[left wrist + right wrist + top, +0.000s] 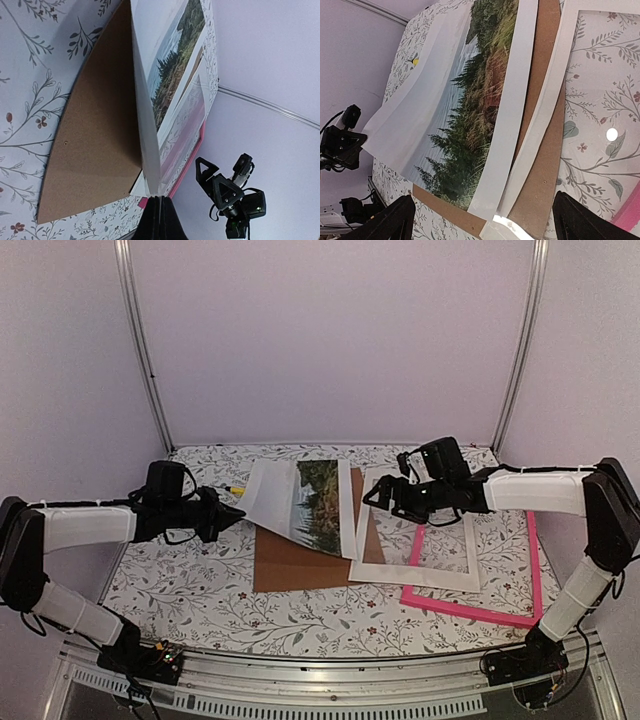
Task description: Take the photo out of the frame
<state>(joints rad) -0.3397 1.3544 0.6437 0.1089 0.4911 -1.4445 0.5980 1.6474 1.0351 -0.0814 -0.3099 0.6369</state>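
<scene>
Left gripper (158,201) pinches photo (170,65) — backing board (300,565) beneath; white mat (440,577) overlaps frame (470,611).

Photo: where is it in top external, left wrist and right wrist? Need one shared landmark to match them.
Top external: photo centre-left, its left edge raised, lying over the backing board.
Left wrist: photo seen nearly edge-on, running from bottom centre to the top; board on its left.
Right wrist: photo fills centre-left; board along its right edge.
Shared landmark: the brown backing board.
</scene>
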